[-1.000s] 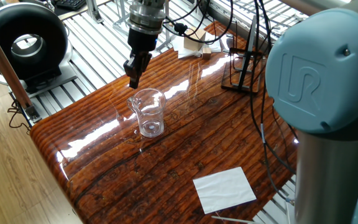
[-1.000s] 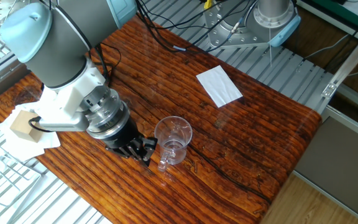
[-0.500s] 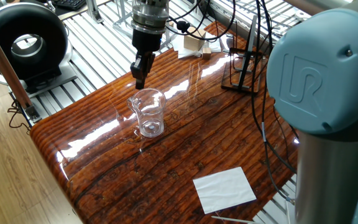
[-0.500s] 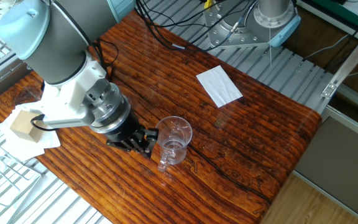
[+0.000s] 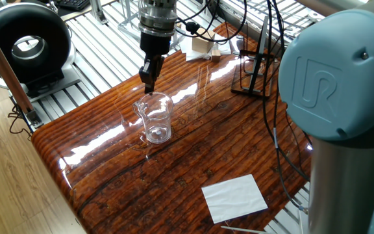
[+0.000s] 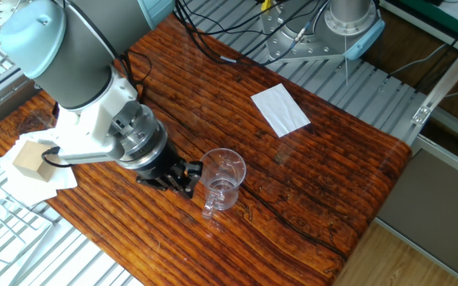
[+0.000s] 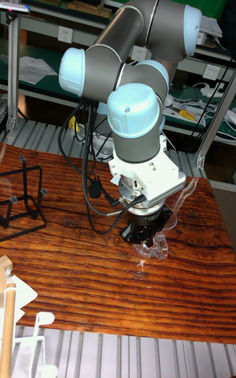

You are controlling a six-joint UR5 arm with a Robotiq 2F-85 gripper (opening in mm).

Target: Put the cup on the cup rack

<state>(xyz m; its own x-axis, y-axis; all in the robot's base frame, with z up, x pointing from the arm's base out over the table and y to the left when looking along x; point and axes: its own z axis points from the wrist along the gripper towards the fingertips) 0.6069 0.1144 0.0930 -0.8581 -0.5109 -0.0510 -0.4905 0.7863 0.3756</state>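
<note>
The clear cup (image 5: 155,117) stands upright on the wooden table (image 5: 193,149), also seen in the other fixed view as the cup (image 6: 223,179). My gripper (image 5: 149,83) hangs tip-down just behind the cup's rim, closed, with nothing between its fingers. From the other side the gripper (image 6: 189,178) sits right beside the cup's wall; contact cannot be told. In the tall view the gripper (image 7: 148,235) hides most of the cup (image 7: 158,248). The black wire cup rack (image 5: 254,73) stands at the table's far corner, well away from the cup, and shows as the cup rack (image 7: 19,205) at the left.
A white paper sheet (image 5: 234,197) lies near the front edge. A wooden block (image 5: 204,39) on white papers sits at the back. Black cables (image 5: 274,123) cross the table by the arm's base. A round black device (image 5: 24,43) stands off the table's left.
The gripper has shifted right toward the cup's rim and turned about its axis. The cup has stayed in place.
</note>
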